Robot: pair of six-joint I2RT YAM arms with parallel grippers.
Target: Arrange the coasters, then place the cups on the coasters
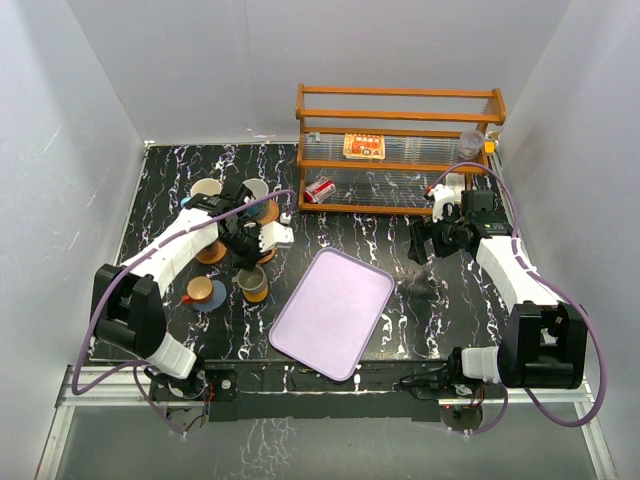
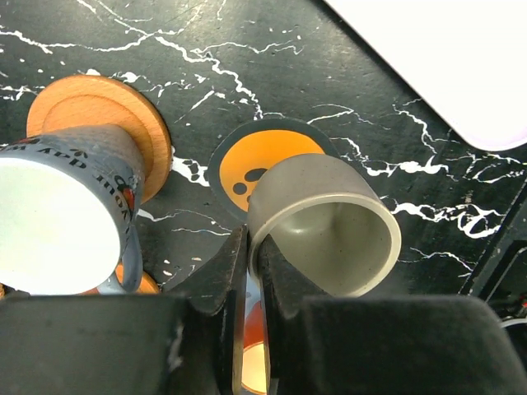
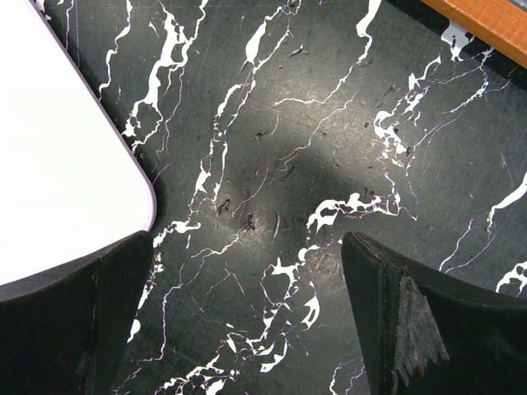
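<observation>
My left gripper (image 2: 254, 243) is shut on the rim of an olive-grey cup (image 2: 325, 234), one finger inside and one outside. The cup hangs tilted over the orange coaster with black dots (image 2: 251, 164). To its left a pale blue-grey cup (image 2: 66, 206) rests on a plain orange coaster (image 2: 95, 107). From above, the left gripper (image 1: 243, 243) sits among several cups, such as a white one (image 1: 205, 188), and a small cup stands on the grey-blue coaster (image 1: 203, 292). My right gripper (image 1: 418, 243) (image 3: 247, 313) is open over bare table.
A large lilac tray (image 1: 330, 310) (image 3: 58, 140) lies in the middle, its corner beside the right gripper. A wooden rack (image 1: 400, 150) at the back holds a printed packet (image 1: 364, 146). A red-and-white can (image 1: 320, 190) lies at its foot.
</observation>
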